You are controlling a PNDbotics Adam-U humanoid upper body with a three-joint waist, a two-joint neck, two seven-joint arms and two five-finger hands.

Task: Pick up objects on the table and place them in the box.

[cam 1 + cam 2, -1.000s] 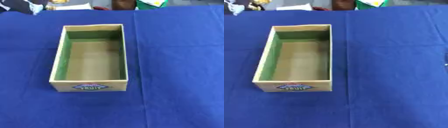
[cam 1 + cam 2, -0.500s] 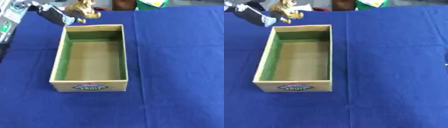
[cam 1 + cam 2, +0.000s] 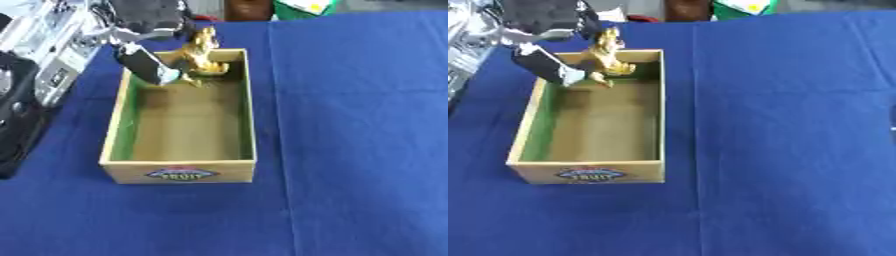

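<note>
Blue-clothed table [image 3: 350, 150] nearest, bare at the front. Open cardboard box [image 3: 179, 171] on it, label on the near wall, green lining inside. Over the box's far end, small golden figurine [image 3: 199, 56], tilted, raised above the box floor. Left hand [image 3: 144, 20] in from the upper left, fingers [image 3: 147, 67] curled round the figurine's left side, one dark finger pointing down just beside it. Right hand out of sight. Green object [image 3: 304, 6] at the far edge.

The bench [image 3: 359, 125] was covered in blue cloth; an open cardboard box [image 3: 179, 171] with green inner walls sat on it.
</note>
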